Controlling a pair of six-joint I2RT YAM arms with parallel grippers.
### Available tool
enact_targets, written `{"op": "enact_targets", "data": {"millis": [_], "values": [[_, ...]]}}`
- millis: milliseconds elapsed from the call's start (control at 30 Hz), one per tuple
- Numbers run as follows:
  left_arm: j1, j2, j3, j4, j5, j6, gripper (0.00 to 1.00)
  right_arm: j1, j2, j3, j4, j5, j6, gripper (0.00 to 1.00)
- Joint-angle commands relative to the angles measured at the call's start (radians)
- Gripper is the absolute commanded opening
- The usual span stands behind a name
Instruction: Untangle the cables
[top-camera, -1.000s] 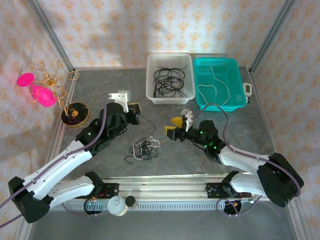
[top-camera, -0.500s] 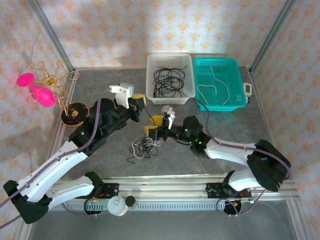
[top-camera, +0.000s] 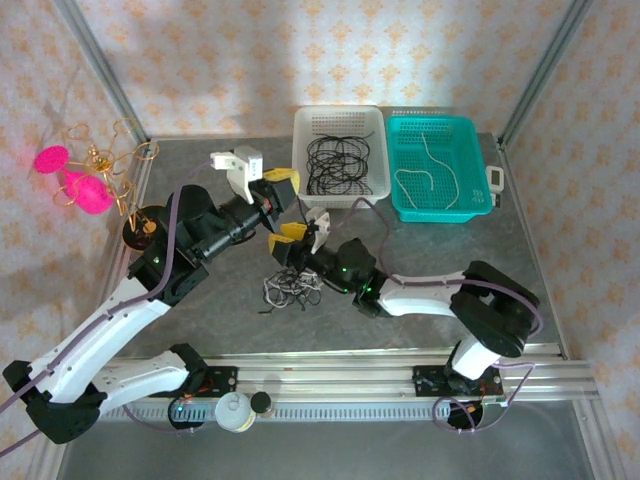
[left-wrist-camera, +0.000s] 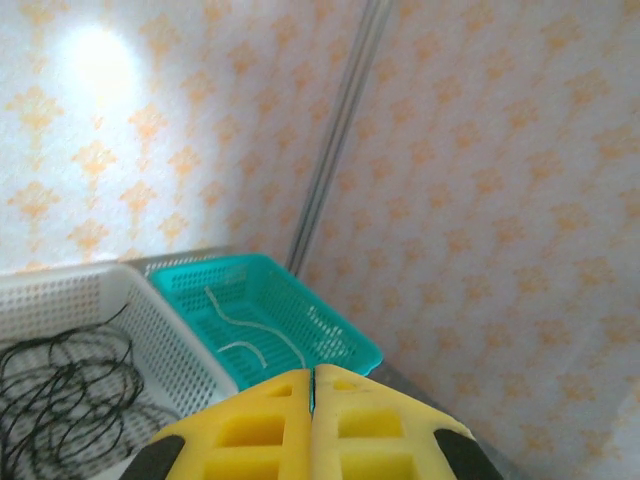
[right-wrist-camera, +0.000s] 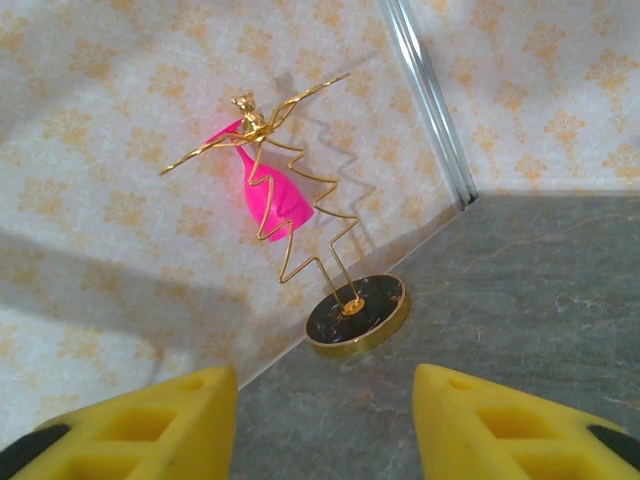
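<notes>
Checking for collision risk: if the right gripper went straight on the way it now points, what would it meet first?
The right gripper aims low over the table toward the gold wire ornament's round base. That base looks first in line, though depth is unclear.

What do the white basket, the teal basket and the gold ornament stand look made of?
White basket: moulded plastic, matte, going by its perforated walls. Teal basket: likely the same plastic, same perforations. Ornament stand: thin gold wire, probably metal, on a glossy dark disc with gold rim; disc material unclear.
</notes>
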Motion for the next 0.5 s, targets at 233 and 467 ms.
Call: {"op": "enact_targets", "data": {"millis": [233, 467], "values": [[-0.007, 0.037, 0.185, 0.146, 0.015, -0.047, 0.0, -0.001, 0.156, 0.044, 0.099, 0.001, -0.001, 0.28], [-0.007, 0.098, 0.345, 0.13, -0.028, -0.029, 0.0, -0.001, 0.247, 0.033, 0.164, -0.017, 0.056, 0.24]]}}
